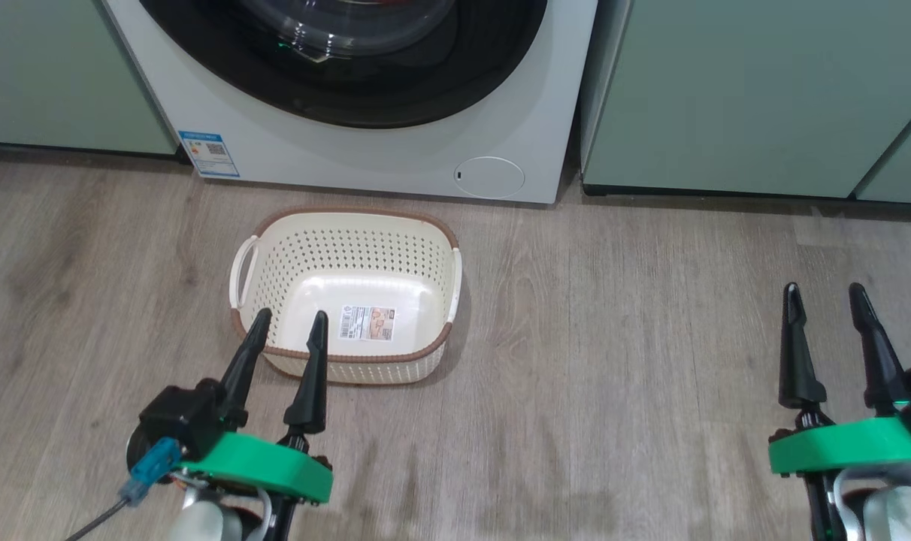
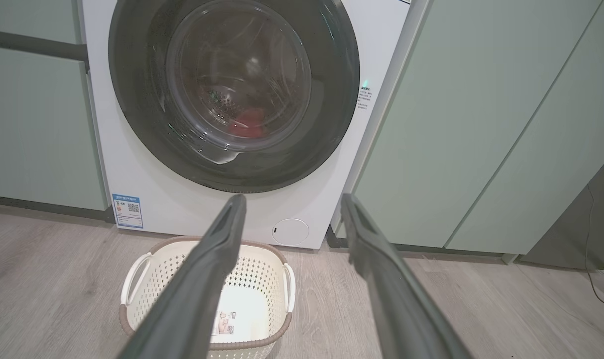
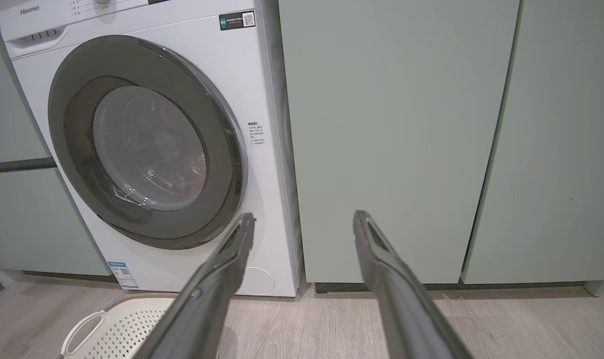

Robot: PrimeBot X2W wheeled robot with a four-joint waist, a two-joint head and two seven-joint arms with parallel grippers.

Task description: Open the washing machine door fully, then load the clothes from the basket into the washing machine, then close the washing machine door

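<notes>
Both arms hang low, fingers aimed forward: left gripper (image 1: 292, 315) splayed empty beside the basket (image 1: 350, 213), right gripper (image 1: 824, 290) splayed empty well aside

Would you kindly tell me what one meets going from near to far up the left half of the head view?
Left gripper, open, nearest → basket, empty but for its label → a strip of wooden floor → washing machine, with the washing machine door shut at the top edge.
</notes>
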